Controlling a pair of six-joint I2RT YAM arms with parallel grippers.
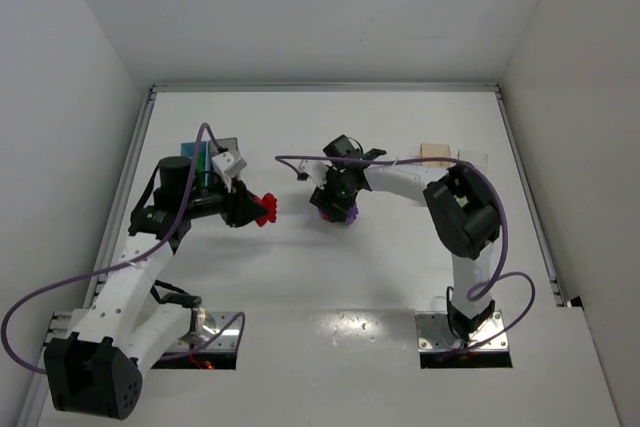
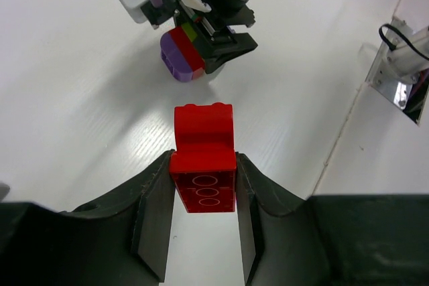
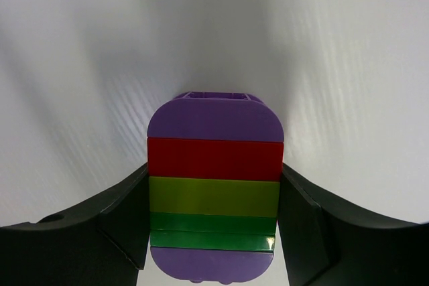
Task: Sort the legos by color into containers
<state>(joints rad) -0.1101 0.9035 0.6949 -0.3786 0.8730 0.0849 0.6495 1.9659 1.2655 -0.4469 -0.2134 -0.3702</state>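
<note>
We start with the red brick (image 2: 204,140): the left gripper (image 2: 203,182) is clamped on its lower half only, above the middle of the table (image 1: 330,287), so we judge it could pivot or slip out if the arm swings fast. Near it, the striped stack (image 3: 214,165) of purple, red, yellow and green layers sits on the table, between the right gripper's (image 3: 214,189) open fingers; dropped whole into any bin, it would mix colours. With both grippers this near each other, a careless turn could knock them together. The light blue bin (image 1: 190,150) and dark grey bin (image 1: 229,145) lie partly hidden behind the left arm, the peach bin (image 1: 435,153) well off right, so a blind reach could miss.
</note>
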